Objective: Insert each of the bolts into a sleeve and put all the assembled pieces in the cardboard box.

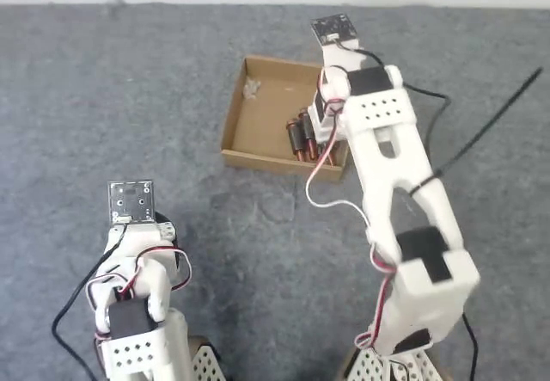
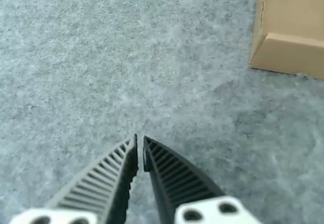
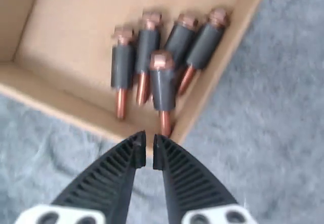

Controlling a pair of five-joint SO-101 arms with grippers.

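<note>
1. Over the cardboard box (image 3: 61,100) corner, my right pincer (image 3: 147,142) hangs closed, empty.
2. Five assembled pieces (image 3: 163,85) lie inside it.
3. My left pincer (image 2: 140,143): closed, above carpet (image 2: 101,57).
4. Boxing looks complete; next, I withdraw clear.

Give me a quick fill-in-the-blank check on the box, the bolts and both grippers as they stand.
1. The cardboard box holds ___ assembled pieces.
2. Each copper-coloured bolt sits inside a dark ___.
3. The right gripper, near the box's corner, holds ___.
4. The left gripper, over the grey carpet, has its fingers ___.

Missing words: five; sleeve; nothing; shut.
</note>
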